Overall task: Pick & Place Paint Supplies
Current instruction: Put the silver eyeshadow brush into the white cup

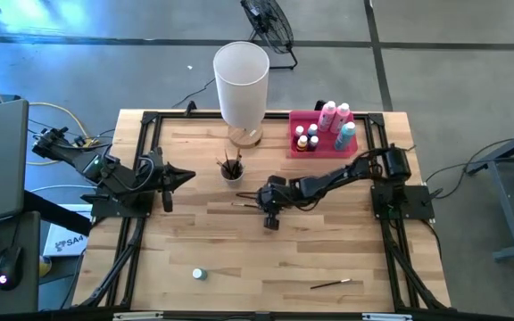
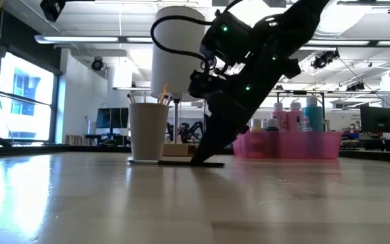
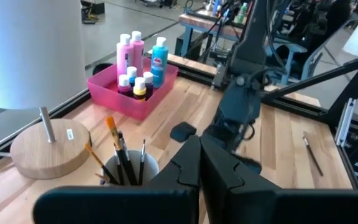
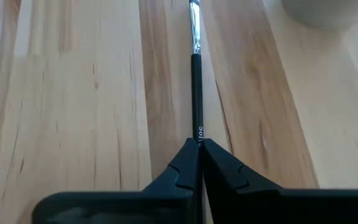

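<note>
Two matte-black jointed arms, loose black cables, small green lights, wedge-tipped right claw [image 4: 197,149]

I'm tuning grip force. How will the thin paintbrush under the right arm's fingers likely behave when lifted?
The paintbrush looks slim and rigid, so probably light and stiff. Its round, glossy handle may slip or roll. The right gripper is shut on one end of it, so it may pivot and droop.

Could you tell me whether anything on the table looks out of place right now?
Yes: a small bottle and a paintbrush lie alone near the table's front edge, far from the pink tray and brush cup. The right pincer is shut on another paintbrush mid-table.
</note>
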Action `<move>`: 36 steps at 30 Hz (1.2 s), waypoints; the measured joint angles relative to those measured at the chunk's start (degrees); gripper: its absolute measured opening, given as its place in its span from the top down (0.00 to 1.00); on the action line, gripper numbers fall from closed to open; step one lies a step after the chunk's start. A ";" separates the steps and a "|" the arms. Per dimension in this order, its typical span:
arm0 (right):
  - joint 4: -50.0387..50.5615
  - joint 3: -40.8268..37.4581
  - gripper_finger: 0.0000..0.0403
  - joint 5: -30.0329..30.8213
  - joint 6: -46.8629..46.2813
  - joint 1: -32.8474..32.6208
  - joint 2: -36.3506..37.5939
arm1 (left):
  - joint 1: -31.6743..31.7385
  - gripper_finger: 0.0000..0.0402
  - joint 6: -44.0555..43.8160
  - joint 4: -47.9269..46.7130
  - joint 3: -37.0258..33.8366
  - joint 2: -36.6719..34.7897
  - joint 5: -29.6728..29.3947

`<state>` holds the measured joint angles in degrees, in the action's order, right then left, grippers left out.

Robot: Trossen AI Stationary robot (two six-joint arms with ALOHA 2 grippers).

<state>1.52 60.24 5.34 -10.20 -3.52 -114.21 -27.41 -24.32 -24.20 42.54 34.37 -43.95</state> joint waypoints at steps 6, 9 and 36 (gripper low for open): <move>7.64 0.00 0.98 -2.72 1.21 1.13 1.43 | 0.01 1.00 -1.01 -0.75 0.02 -0.02 0.94; 10.31 -0.10 0.98 -3.02 1.46 1.71 2.67 | 0.00 1.00 -1.43 -1.69 0.02 0.02 0.97; 20.74 -0.21 0.81 -11.88 3.10 6.03 5.62 | 0.00 1.00 -1.59 -3.27 0.02 -0.02 3.31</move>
<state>22.26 60.03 -6.54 -7.09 2.51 -108.60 -27.41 -25.91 -27.46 42.57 34.35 -40.65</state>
